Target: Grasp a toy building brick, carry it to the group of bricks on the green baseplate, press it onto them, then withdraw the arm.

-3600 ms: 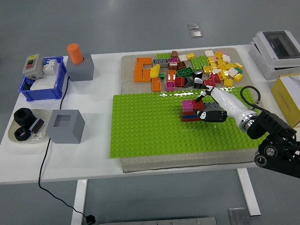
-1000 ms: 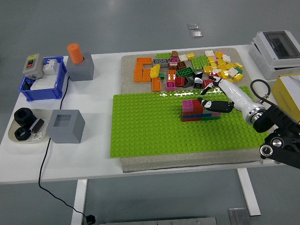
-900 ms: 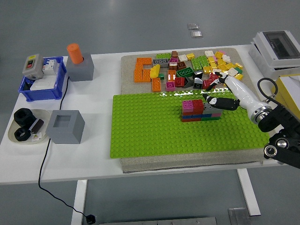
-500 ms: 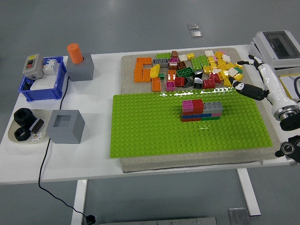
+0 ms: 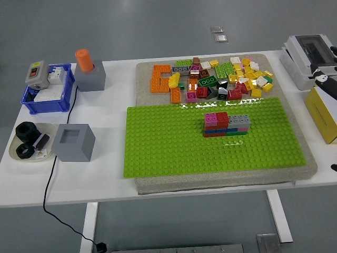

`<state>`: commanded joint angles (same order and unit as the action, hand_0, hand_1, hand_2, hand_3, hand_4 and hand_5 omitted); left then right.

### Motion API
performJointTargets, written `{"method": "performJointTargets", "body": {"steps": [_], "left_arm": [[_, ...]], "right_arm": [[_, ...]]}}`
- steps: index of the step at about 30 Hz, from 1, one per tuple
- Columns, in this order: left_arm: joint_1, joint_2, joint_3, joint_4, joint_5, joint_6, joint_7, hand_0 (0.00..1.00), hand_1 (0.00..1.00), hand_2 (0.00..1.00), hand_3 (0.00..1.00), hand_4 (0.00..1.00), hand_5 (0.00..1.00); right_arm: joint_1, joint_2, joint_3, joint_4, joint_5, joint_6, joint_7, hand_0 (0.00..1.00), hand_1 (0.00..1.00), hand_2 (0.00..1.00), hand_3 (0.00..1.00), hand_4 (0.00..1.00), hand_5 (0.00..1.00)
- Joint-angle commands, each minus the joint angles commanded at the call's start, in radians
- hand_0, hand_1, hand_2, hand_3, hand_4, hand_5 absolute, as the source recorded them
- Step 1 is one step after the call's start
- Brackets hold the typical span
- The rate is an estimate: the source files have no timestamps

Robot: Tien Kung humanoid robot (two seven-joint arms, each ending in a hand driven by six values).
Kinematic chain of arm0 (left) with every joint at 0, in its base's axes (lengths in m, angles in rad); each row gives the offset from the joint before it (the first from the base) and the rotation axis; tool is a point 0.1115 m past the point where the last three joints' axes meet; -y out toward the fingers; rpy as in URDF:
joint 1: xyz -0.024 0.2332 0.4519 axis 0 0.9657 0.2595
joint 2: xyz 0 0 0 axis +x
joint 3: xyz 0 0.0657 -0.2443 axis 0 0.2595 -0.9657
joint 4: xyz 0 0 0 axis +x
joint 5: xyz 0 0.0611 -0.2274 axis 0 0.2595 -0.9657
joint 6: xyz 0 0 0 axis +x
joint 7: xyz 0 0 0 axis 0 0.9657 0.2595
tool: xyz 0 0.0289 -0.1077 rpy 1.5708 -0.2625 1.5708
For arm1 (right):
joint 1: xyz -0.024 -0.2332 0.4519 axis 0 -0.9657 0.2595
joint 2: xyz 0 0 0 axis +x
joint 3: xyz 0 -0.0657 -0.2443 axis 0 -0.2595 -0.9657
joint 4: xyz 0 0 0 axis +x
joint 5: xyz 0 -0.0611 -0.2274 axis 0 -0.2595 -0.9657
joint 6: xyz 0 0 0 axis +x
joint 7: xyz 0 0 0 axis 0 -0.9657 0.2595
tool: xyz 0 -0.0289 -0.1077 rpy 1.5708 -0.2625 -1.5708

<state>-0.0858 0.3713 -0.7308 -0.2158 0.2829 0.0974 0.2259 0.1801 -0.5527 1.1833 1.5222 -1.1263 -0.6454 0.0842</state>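
The green baseplate (image 5: 174, 153) lies on a grey mat in the middle of the table. A group of stacked bricks (image 5: 226, 125) stands on it right of centre: pink and dark red on top at the left, a grey brick (image 5: 240, 119) on top at the right. Loose bricks (image 5: 221, 76) of many colours lie in a pile behind the plate. My right hand (image 5: 327, 71) is at the picture's right edge, well clear of the plate, with fingers spread and holding nothing. The left arm is out of view.
A grey block with an orange cylinder (image 5: 89, 74) and a blue bin (image 5: 47, 97) stand at the back left. A hollow grey block (image 5: 73, 141) and a plate of black nuts (image 5: 29, 141) sit at the left. A white electrical box (image 5: 310, 52) and a yellow box (image 5: 324, 110) are at the right.
My right hand has left the brick group and drawn back to the right. The grey brick stays on the group.
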Motion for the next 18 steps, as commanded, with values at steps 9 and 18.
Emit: {"method": "performJointTargets", "body": {"steps": [9,18], "left_arm": [[-0.011,0.017,0.000,-0.001,0.010,-0.003,0.009,0.812,0.768,0.743,0.769,0.848,0.574],[-0.018,0.027,-0.008,-0.001,0.024,-0.003,0.013,0.810,0.769,0.741,0.771,0.835,0.559]], "right_arm": [[-0.043,0.041,0.083,-0.015,0.159,0.000,0.141,0.771,0.760,0.809,0.742,0.742,0.318],[-0.047,0.052,0.089,-0.022,0.230,0.000,0.193,0.735,0.715,0.771,0.693,0.743,0.336]]}}
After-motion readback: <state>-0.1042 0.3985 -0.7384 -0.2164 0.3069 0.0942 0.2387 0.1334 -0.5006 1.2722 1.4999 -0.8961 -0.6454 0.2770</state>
